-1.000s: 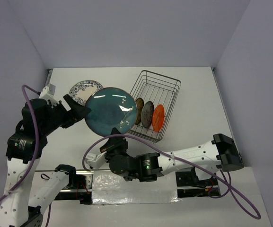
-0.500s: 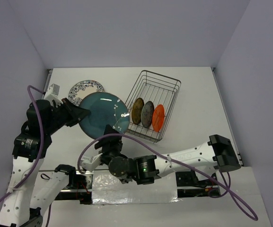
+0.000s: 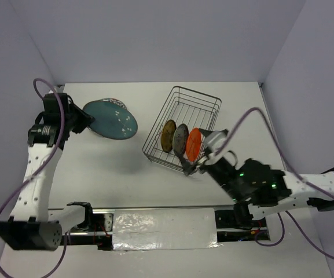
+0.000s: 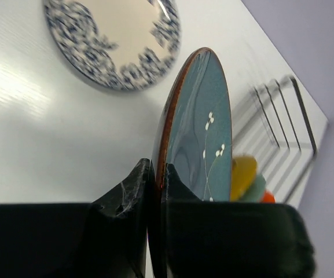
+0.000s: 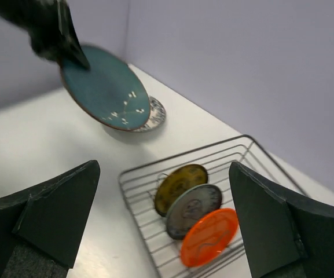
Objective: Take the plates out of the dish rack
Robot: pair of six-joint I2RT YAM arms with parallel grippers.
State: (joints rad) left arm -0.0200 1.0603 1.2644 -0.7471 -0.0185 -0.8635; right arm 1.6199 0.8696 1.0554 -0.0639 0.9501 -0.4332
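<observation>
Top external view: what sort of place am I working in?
Probably a robot test cell, not a kitchen: white table boxed in by plain lavender walls, with a wire dish rack and a teal plate as props.

Dish rack (image 3: 198,92) mid-R, 3 small plates (image 3: 180,139) in row inside, tilted plate (image 3: 110,119) to L, above flat plate (image 4: 112,43)

Robotics lab bench, staged as a test cell. Plain lilac walls (image 3: 155,40) are boxing in a white table (image 3: 109,174) on three sides. A left arm (image 3: 36,174) and right arm (image 3: 282,188) are standing bolted to a metal rail (image 3: 103,223) along the bottom edge, with purple cables (image 3: 252,110) looping loose. A dish rack (image 3: 184,124) at centre and a dark teal plate (image 3: 112,119) at upper left are looking like props.
</observation>
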